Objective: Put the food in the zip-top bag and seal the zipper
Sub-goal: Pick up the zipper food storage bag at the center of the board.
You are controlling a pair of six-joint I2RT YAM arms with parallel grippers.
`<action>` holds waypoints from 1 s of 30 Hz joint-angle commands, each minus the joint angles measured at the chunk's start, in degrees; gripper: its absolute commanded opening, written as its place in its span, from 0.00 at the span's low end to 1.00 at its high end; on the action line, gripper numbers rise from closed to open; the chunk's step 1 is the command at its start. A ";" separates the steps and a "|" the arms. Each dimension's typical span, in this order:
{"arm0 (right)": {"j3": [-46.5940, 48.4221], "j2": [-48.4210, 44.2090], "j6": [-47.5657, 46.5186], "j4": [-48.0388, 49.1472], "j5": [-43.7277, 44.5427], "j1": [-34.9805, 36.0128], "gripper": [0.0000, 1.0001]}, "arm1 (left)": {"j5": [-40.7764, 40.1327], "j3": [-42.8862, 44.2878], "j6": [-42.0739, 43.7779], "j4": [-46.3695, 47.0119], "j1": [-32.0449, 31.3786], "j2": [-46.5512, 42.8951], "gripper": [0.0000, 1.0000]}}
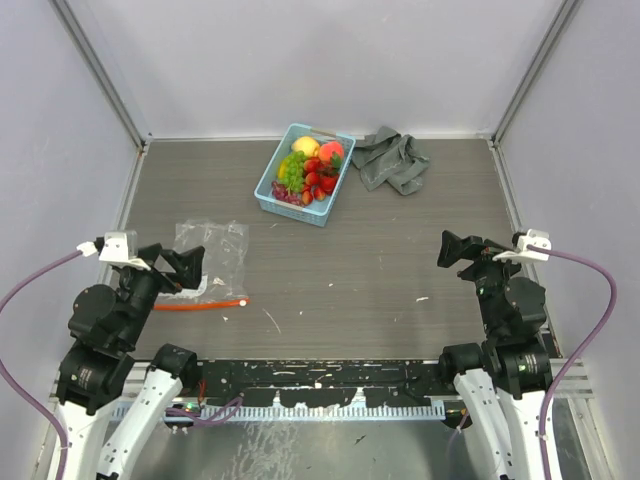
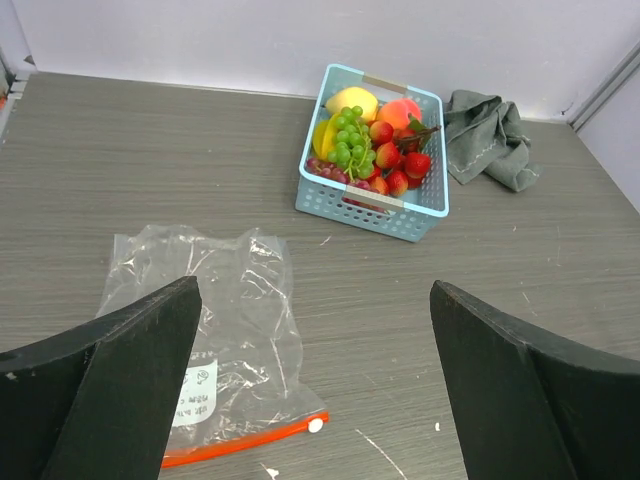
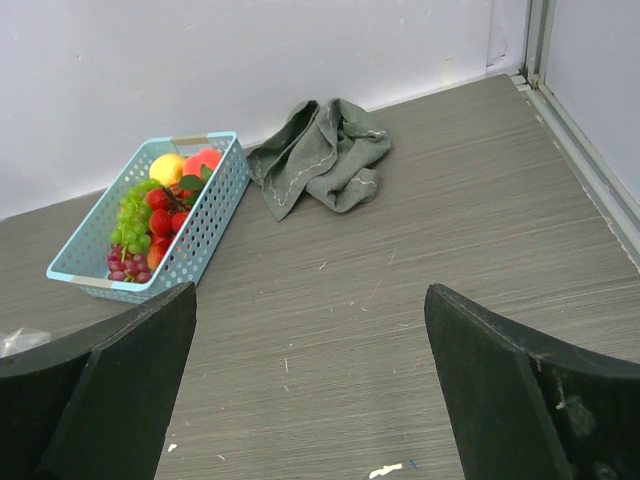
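Your left claw (image 2: 312, 300) and right claw (image 3: 310, 295) hang wide, empty. Pin the flat bag (image 2: 220, 300) near its red zipper (image 2: 245, 440) before lifting fruit (image 2: 370, 140) from the basket (image 2: 370, 212).

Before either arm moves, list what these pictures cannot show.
- Top view: bag near-left corner, behind left gripper.
- Left wrist: zipper left end, behind a finger.
- All views: basket lower layer, under the top fruit.
- Zipper open or sealed: too fine.
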 commanded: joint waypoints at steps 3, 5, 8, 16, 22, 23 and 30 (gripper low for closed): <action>1.01 -1.53 0.55 3.03 -0.29 -0.24 1.00 | 1.09 0.82 -0.37 3.15 0.31 2.71 0.98; 1.04 -1.84 0.54 2.94 -0.11 -0.24 1.00 | 1.17 1.51 -0.48 2.53 0.29 3.90 0.98; 0.86 -1.97 0.62 2.91 -0.50 -0.25 1.00 | -0.27 3.13 -1.37 0.71 0.34 6.20 0.98; 0.70 -2.96 1.00 2.62 -0.77 -0.24 1.00 | -0.82 5.82 -3.66 -3.23 0.36 11.97 0.98; 0.12 -2.90 1.27 2.63 -2.53 -0.26 1.00 | 4.75 6.51 -5.23 -6.75 0.35 19.68 0.98; 0.22 -2.79 1.32 2.63 -2.80 -0.24 1.00 | 4.85 6.37 -5.96 -7.06 0.32 21.12 0.98; 0.10 -2.92 1.23 2.60 -3.50 -0.24 1.00 | 0.18 5.70 -8.61 -8.95 0.38 30.94 0.98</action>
